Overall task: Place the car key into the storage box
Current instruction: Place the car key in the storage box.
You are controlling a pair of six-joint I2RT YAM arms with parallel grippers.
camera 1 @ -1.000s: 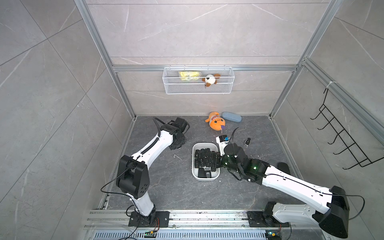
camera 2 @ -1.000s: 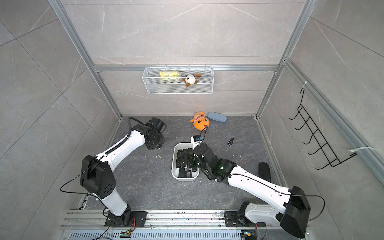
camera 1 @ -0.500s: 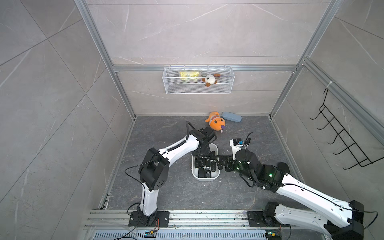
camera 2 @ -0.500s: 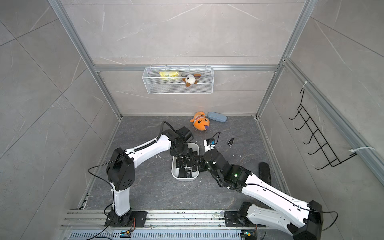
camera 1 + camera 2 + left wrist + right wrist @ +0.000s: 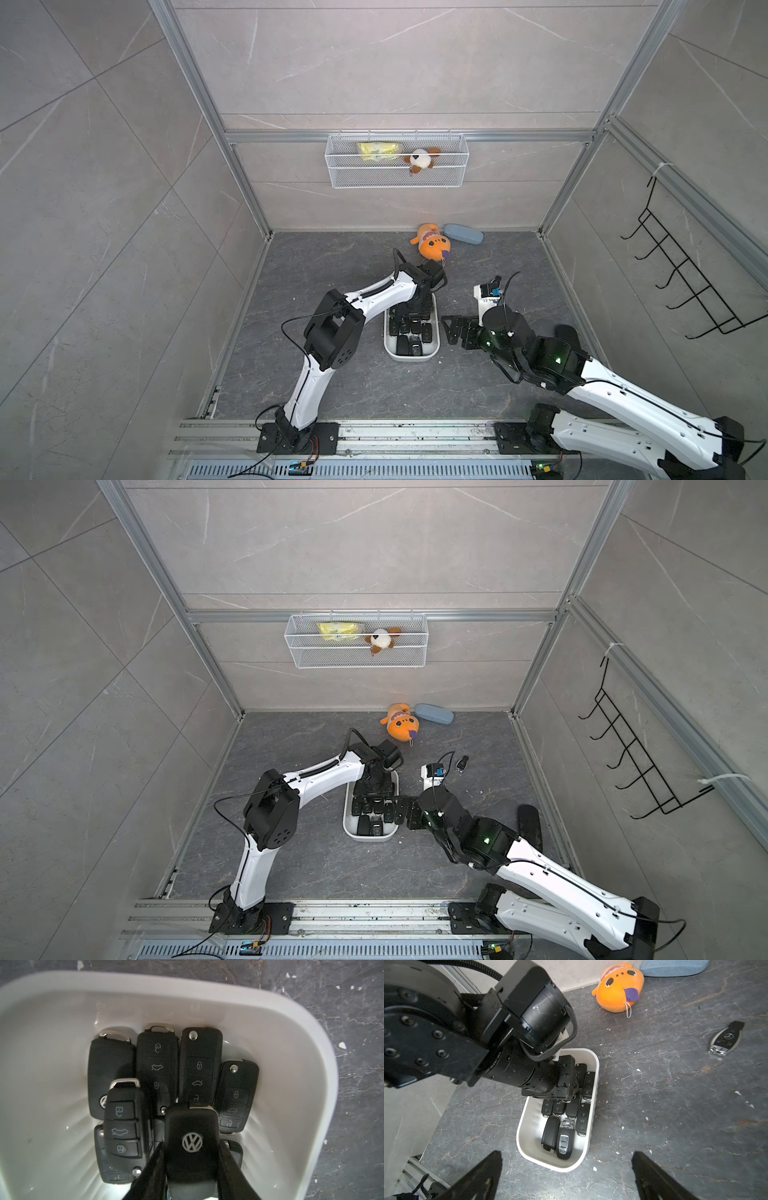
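Fingers (image 5: 152,1169) of the left claw (image 5: 191,1145) were closed on the sides of the car key (image 5: 192,1159), a black fob with its badge face up. The left wrist view showed it held inside the storage box (image 5: 311,1047), low over the fobs already lying there. Whether it touched them could not be told.

Just beside one finger, a raised fob (image 5: 124,1118) lay propped on its neighbours. When the claw opens, that finger would likely push this fob and shift the pile. The held key would also land on uneven fobs rather than the box floor, so it might slide or come to rest tilted. The walls are low, and a hurried withdrawal could drag a fob up toward the rim.

The right claw (image 5: 565,1156) stood fully spread and empty, near the box on the bench (image 5: 332,270). A move toward the box from there could bump its wall or the left arm.

Besides the held key, the box held roughly ten black fobs, packed side by side and partly overlapping, plus a silver-and-black fob (image 5: 564,1142) at one end. One loose fob (image 5: 724,1040) lay on the bench, well apart from the box. On the back wall, the wire basket (image 5: 397,174) held a yellow packet (image 5: 378,150) and a small plush toy (image 5: 419,160).
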